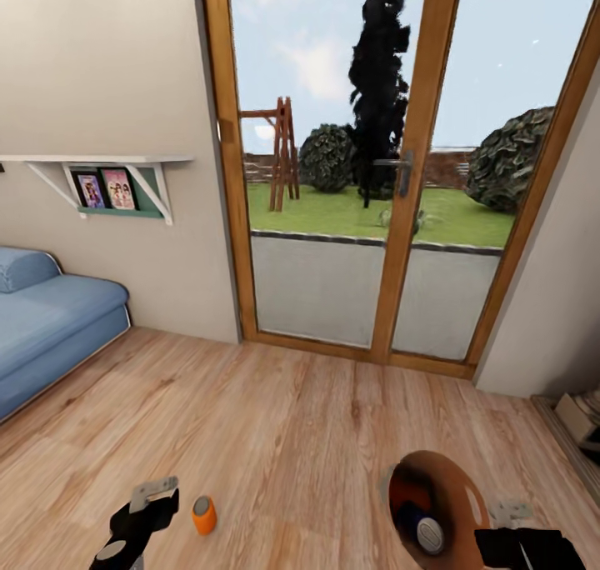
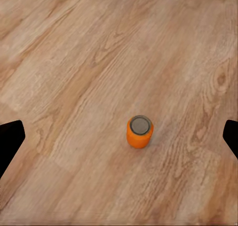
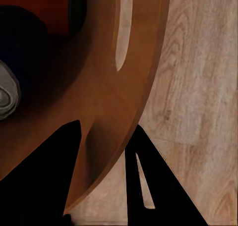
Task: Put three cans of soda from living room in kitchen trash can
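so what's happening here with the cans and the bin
The robot is in the living room by the glass doors. Its right tool grips the rim of the brown bin, one finger inside the wall and one outside. A dark blue can and something orange already lie in the bin. One orange can stands upright on the wood floor, and the left tool hangs open above it, not touching it.

Head camera looks forward and down over the plank floor [image 1: 283,420] toward glass doors [image 1: 367,178]; left wrist faces straight down at the same floor — right wrist sits close, perhaps touching, the bin rim [image 3: 144,87].
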`<state>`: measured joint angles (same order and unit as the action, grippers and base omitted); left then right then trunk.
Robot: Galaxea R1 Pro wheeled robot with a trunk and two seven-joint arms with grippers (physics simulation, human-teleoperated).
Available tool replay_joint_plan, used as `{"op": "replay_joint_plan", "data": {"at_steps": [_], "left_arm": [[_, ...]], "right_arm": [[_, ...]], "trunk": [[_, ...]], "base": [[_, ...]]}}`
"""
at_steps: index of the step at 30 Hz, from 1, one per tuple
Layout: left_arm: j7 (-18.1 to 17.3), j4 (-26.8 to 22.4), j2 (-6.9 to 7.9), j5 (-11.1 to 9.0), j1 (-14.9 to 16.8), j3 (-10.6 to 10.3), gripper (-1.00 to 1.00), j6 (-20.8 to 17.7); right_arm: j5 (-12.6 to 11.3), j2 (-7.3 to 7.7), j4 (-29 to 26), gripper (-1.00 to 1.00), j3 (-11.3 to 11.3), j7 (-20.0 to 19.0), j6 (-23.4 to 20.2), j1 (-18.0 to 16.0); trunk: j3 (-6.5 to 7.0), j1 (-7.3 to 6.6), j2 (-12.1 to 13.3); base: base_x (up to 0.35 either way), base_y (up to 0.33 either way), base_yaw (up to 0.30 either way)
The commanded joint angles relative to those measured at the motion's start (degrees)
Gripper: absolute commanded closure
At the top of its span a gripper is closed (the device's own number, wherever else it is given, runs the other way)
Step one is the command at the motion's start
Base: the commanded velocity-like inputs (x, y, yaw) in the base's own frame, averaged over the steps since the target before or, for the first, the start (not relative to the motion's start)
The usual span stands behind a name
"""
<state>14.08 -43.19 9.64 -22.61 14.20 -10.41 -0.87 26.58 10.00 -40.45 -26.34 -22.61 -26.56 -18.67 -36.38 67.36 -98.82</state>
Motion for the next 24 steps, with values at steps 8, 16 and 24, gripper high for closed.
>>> {"op": "replay_joint_plan", "data": {"at_steps": [8, 16, 24], "left_arm": [[0.44, 0.86, -0.13, 0.04, 6.39, -0.08, -1.00, -19.83], [1.21, 6.38, -0.19, 0.02, 20.84, 2.23, -1.00, -35.29], [1.65, 13.61, -1.96, 0.10, 28.29, 2.69, -1.00, -37.68]], "right_arm": [[-1.71, -4.33, -0.45, 1.00, 9.62, 6.98, -14.86, -10.36], [-1.76, -9.89, -0.40, 1.00, 14.61, 13.36, -23.22, -17.89], [-1.67, -10.40, -0.34, 1.00, 16.35, 13.79, -24.09, -18.47]], "trunk": [[0.01, -0.01, -0.01], [0.01, -0.01, -0.01], [0.01, -0.01, -0.01]], "base": [[0.197, 0.000, 0.000], [0.163, 0.000, 0.000], [0.231, 0.000, 0.000]]}}
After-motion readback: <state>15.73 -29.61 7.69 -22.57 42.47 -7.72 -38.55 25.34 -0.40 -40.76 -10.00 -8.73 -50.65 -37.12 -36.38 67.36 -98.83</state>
